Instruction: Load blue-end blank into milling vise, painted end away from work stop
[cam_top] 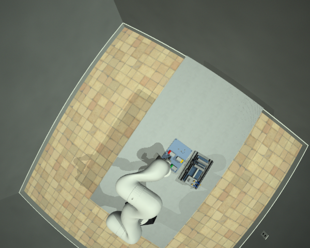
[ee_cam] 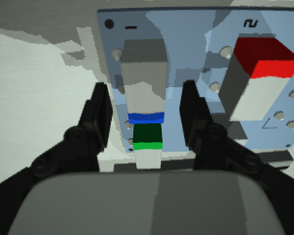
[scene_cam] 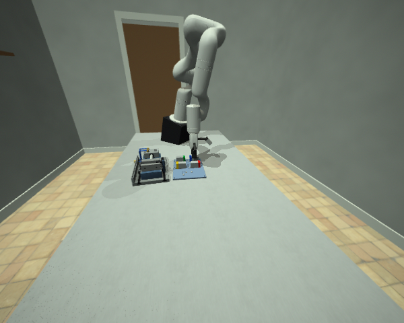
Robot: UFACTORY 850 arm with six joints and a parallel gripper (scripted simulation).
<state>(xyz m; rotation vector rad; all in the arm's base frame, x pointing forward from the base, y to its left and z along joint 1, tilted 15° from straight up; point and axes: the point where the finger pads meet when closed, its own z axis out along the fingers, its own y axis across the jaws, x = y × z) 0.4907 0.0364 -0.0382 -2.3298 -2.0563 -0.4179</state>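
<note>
The blank with the blue end (ee_cam: 144, 73) (scene_cam: 190, 158) lies on the light blue infeed plate (ee_cam: 196, 44) (cam_top: 180, 146) (scene_cam: 190, 174). Its blue end points away from the wrist camera. My gripper (ee_cam: 145, 95) (scene_cam: 194, 152) is open and low over the plate, one finger on each side of this blank, with a gap on both sides. A green-ended blank (ee_cam: 148, 138) (cam_top: 172, 166) (scene_cam: 184, 157) lies just beyond the blue end. A red-ended blank (ee_cam: 257, 83) (cam_top: 169, 152) (scene_cam: 198, 163) lies to the right in the wrist view. The milling vise (cam_top: 195, 168) (scene_cam: 149, 168) stands beside the plate.
A yellow-ended blank (cam_top: 180, 159) (scene_cam: 177, 164) also lies on the infeed plate, on the side near the vise. The arm's black base block (scene_cam: 174, 130) stands behind the plate. The plate has several small holes and pins.
</note>
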